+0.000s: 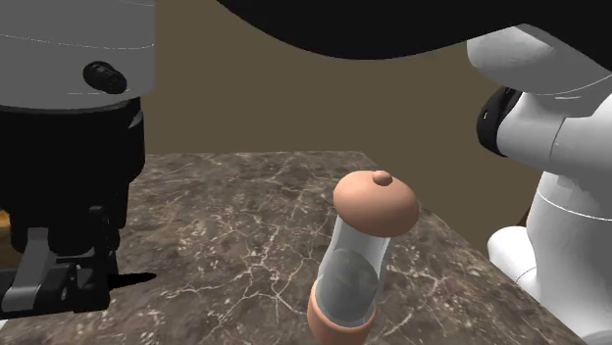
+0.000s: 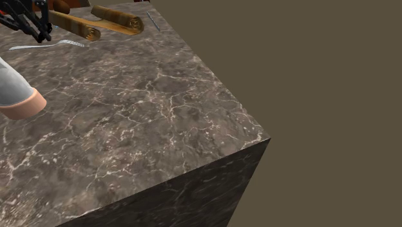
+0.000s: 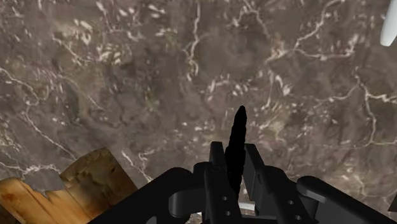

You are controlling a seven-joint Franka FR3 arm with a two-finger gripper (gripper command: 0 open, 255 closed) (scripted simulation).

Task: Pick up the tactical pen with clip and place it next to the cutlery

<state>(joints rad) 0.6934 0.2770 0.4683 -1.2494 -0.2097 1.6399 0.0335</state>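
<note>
Over marble tabletop (image 3: 127,76), shoulder view's left, nr silver cutlery (image 2: 117,19): gripper (image 3: 234,167) clamped on black pen (image 3: 239,130), tip sticking out fwd.

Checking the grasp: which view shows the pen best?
Wrist view: the black pen stands clasped in the gripper, tip clear. Shoulder view shows its tip poking from the gripper. Second exterior view: cannot tell it from the gripper.

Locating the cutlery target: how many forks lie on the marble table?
1, at the second exterior view's top left: the silver fork beside the brown scroll. Others may be cut off above.
</note>
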